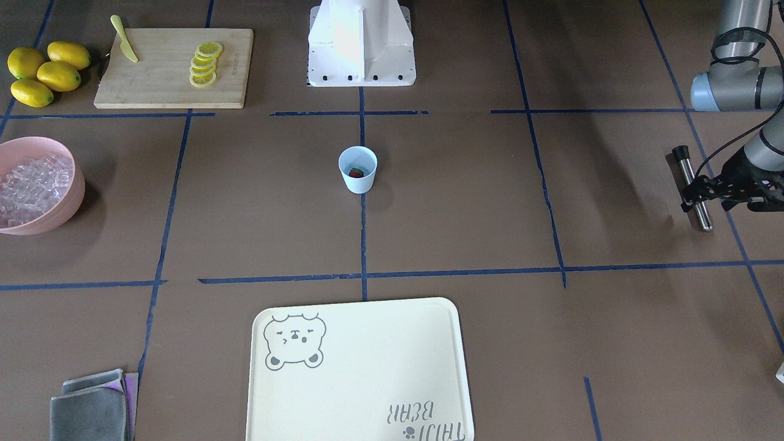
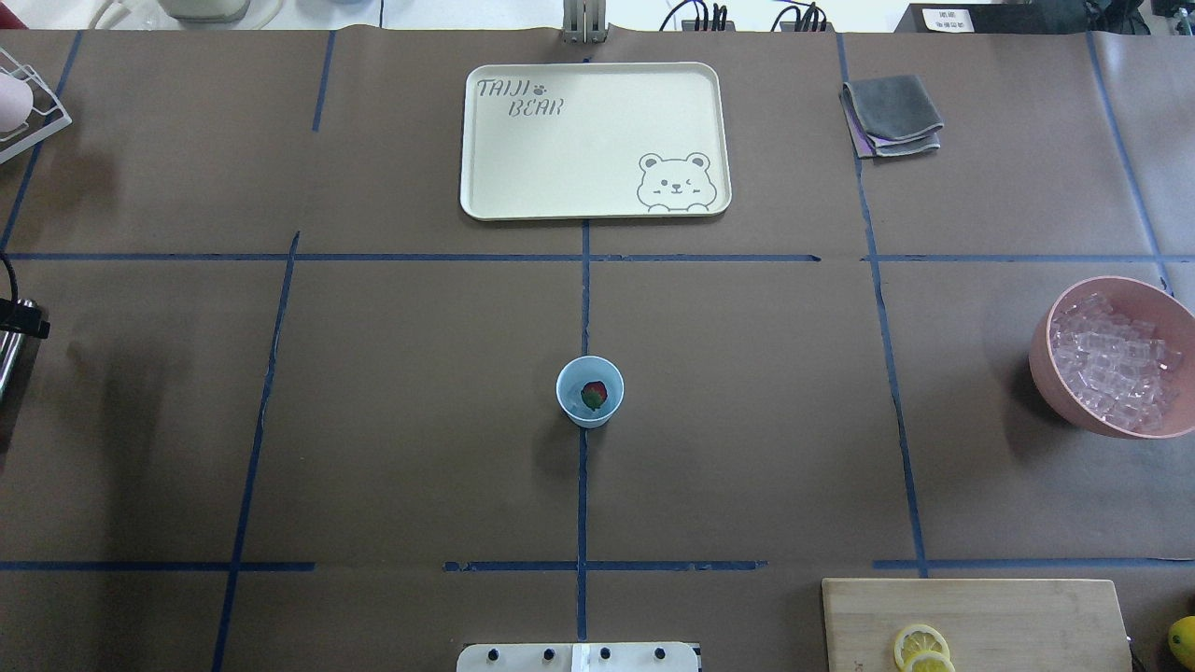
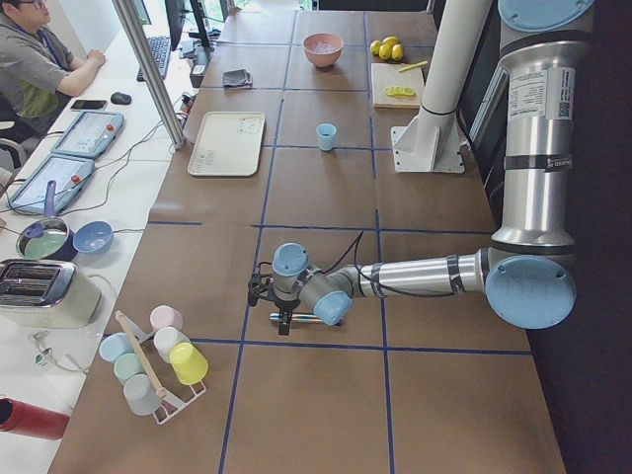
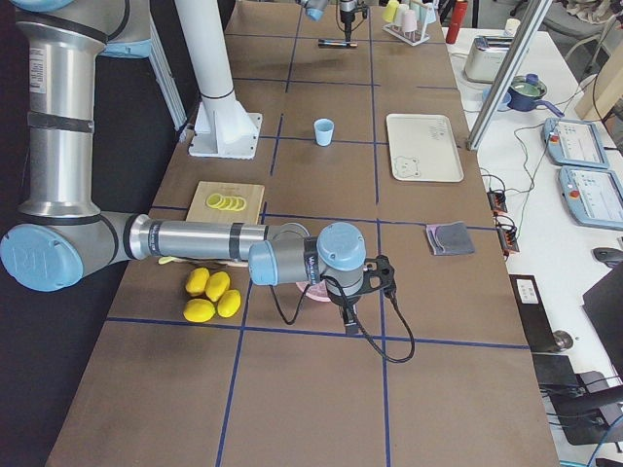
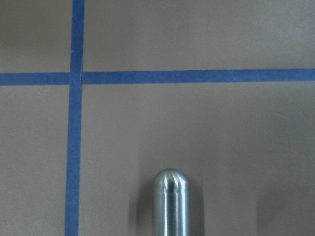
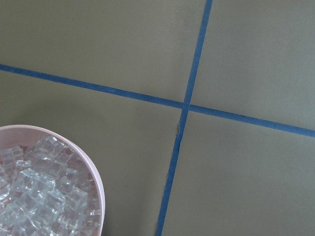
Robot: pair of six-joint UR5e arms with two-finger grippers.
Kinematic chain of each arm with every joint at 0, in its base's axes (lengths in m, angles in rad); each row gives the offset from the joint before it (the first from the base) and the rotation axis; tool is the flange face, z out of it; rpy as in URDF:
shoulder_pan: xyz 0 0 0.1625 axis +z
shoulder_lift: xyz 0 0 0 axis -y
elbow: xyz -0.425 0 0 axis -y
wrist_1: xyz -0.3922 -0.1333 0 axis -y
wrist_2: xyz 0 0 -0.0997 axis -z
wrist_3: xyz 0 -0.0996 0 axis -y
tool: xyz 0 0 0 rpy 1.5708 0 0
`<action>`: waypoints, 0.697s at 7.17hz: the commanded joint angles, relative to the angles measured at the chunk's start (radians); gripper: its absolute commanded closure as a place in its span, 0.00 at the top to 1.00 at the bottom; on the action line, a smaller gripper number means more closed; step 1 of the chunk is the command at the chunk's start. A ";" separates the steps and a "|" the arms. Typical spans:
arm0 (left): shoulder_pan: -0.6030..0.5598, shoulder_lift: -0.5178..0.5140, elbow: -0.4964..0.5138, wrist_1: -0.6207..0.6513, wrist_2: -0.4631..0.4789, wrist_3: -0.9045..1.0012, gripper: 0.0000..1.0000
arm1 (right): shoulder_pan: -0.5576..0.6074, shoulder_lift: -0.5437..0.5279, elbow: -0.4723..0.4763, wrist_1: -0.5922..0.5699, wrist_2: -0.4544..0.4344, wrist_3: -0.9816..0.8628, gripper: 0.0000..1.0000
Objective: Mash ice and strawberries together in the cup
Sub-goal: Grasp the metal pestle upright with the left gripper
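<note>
Cup point(image 1: 358, 170) centred on table point(image 1: 465, 202), strawberry point(image 1: 356, 173) inside | ice point(image 1: 30, 184) heaped in pink bowl point(image 1: 68, 207), well apart | left gripper point(image 1: 694, 197) astride metal muddler point(image 1: 688, 170) lying flat, cannot tell whether clenched | right gripper point(image 4: 348, 311) near bowl, jaws open | advice: clamp mid-shaft squarely, lift level, tip upright only above cup

The pale blue cup point(image 1: 358, 170) stands upright and open-mouthed at the middle of my table, on a blue tape line. Down inside it lies one small red strawberry point(image 1: 356, 173), a bit of green showing. The ice point(image 1: 30, 184), a heap of small clear cubes, sits in the pink bowl point(image 1: 66, 208), well apart on my right. Whether any ice is in the cup, I cannot tell.
</note>
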 commanded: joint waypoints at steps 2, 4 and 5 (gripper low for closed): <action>0.017 0.000 0.001 0.003 0.000 -0.002 1.00 | 0.000 0.002 0.000 0.000 0.000 0.000 0.99; 0.022 0.000 0.014 0.003 0.000 0.000 1.00 | 0.000 0.002 0.002 0.000 0.000 0.000 0.99; 0.022 0.000 0.015 0.002 0.000 0.000 0.91 | 0.000 0.002 0.002 0.000 0.000 0.000 0.99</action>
